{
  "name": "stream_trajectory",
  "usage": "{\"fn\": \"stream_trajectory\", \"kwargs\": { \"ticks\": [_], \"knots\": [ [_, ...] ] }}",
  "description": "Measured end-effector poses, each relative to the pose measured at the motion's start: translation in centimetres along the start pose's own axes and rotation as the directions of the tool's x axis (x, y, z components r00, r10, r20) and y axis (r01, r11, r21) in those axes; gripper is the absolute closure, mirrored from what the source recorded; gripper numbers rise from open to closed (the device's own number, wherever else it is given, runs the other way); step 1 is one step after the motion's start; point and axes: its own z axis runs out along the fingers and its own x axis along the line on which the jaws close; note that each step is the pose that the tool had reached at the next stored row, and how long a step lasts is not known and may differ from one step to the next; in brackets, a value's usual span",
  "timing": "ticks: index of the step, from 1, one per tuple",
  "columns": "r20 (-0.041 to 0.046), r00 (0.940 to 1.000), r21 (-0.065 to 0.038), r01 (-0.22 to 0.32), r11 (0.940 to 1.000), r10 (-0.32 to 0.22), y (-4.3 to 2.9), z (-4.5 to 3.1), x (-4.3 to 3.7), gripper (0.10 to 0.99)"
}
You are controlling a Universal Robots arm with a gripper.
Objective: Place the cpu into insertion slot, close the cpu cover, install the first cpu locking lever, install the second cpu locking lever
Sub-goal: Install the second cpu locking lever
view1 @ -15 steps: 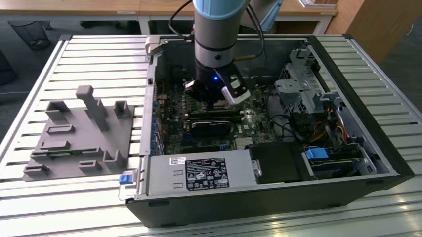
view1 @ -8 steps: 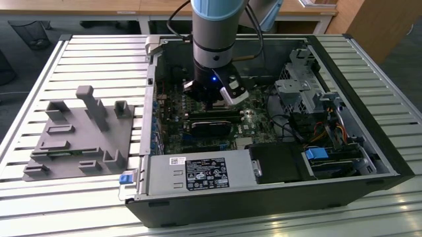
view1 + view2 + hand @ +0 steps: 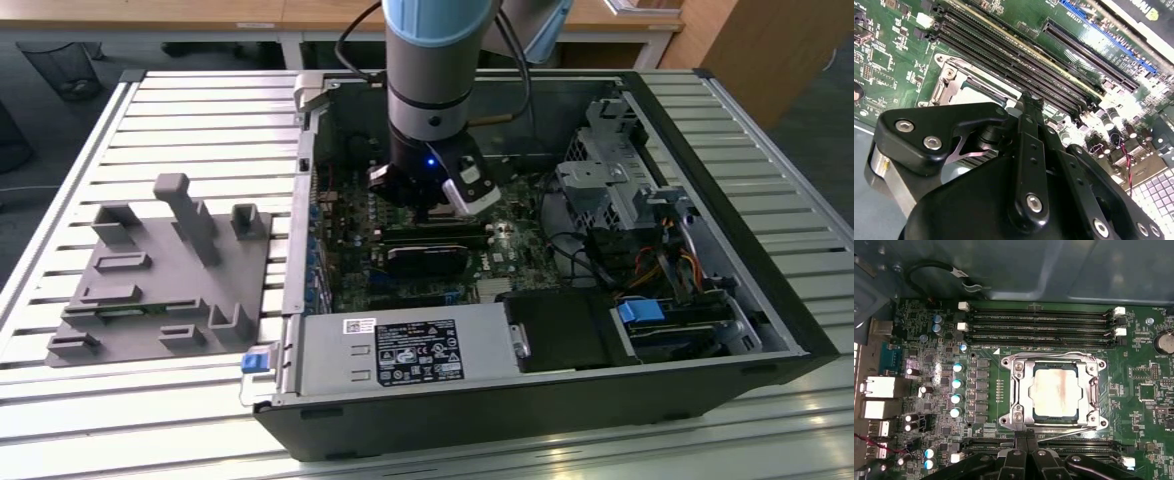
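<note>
Open computer case with the arm lowered over the motherboard. The cpu (image 3: 1056, 389) lies seated in the insertion slot (image 3: 1016, 427), and the cpu cover (image 3: 1088, 396) appears folded flat around it, though a lever's seating is hard to judge. The gripper (image 3: 1026, 439) hovers at the socket's near edge, fingers pressed together and grasping nothing. Advice: press a lever down and sideways under its hook, avoiding the memory slots (image 3: 1039, 322) beyond
</note>
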Motion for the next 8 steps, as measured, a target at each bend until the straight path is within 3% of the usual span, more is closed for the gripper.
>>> {"fn": "stream_trajectory", "kwargs": {
  "ticks": [8],
  "knots": [
    [0.0002, 1.0, -0.01, 0.0, 1.0, 0.0, -0.62, 0.01, 0.18, 0.98]
  ]
}}
